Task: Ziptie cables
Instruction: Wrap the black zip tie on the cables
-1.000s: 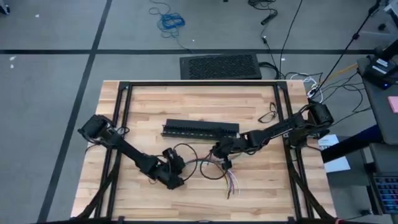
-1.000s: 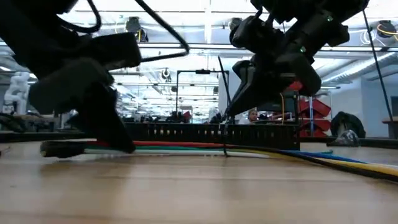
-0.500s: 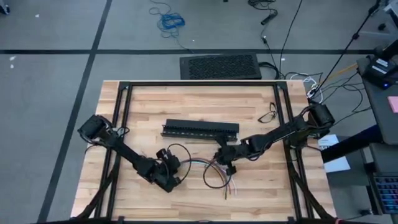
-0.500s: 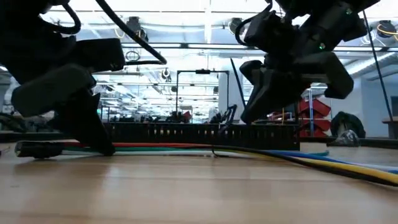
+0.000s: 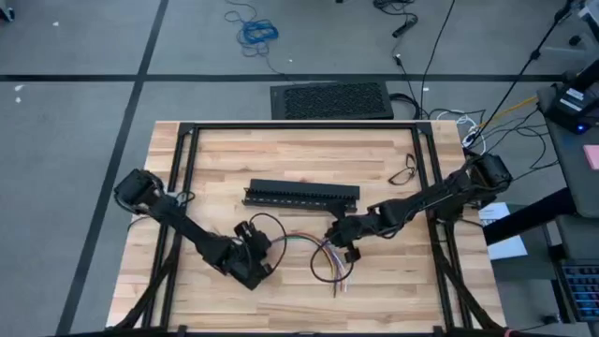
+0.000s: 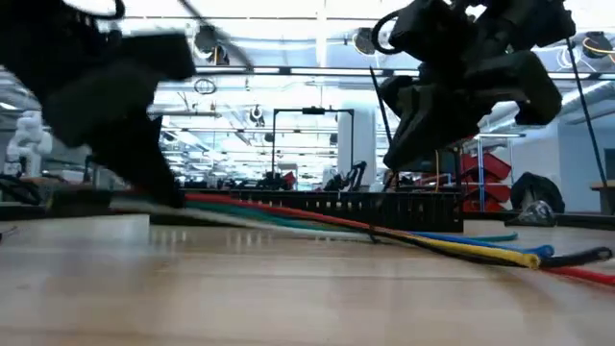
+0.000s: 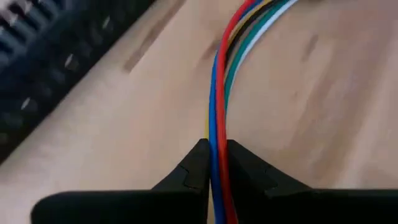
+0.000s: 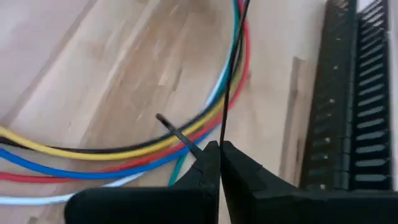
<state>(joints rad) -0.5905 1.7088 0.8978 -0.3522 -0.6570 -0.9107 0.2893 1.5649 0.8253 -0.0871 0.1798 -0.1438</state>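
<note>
The cables point(image 5: 304, 245) are lying lengthwise across the worktop point(image 5: 299, 154), curling at the right. The left gripper point(image 7: 212, 163) is clamping them; the right gripper point(image 8: 219, 152) is pinching a ziptie point(image 8: 230, 68).

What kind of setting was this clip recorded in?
Most likely a robotics lab or workshop. A butcher-block table in a black frame stands on grey carpet strewn with leads such as a blue cable coil, and the low view shows a large hall with ceiling strip lights and equipment.

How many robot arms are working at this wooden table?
2. The left gripper sits at the table's near-left, clamped on the cables. The right gripper is near the middle, pinching a ziptie.
</note>
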